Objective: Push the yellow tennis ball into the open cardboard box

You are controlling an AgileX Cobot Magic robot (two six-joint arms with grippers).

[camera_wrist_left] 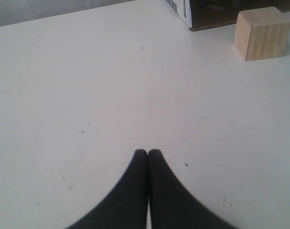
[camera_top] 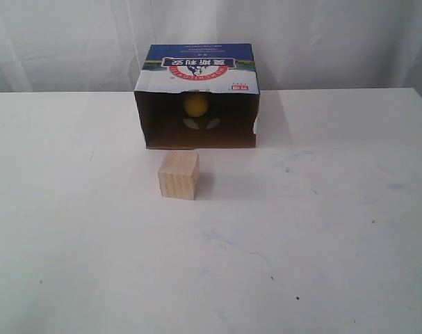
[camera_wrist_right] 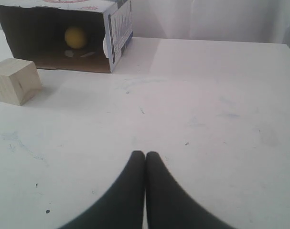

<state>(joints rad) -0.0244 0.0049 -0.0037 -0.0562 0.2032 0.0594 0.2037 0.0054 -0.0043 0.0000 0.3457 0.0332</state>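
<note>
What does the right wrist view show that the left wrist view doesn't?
Only the right wrist view: the yellow tennis ball sitting inside the open cardboard box, plus the shut right claw. Only the left wrist view: the shut left claw. Both: the wooden cube, the white table and at least a corner of the box.

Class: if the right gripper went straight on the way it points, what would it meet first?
Probably nothing: ahead of the right gripper lies bare table up to its far edge. The open cardboard box sits just beside that line, though depth is hard to judge.
</note>
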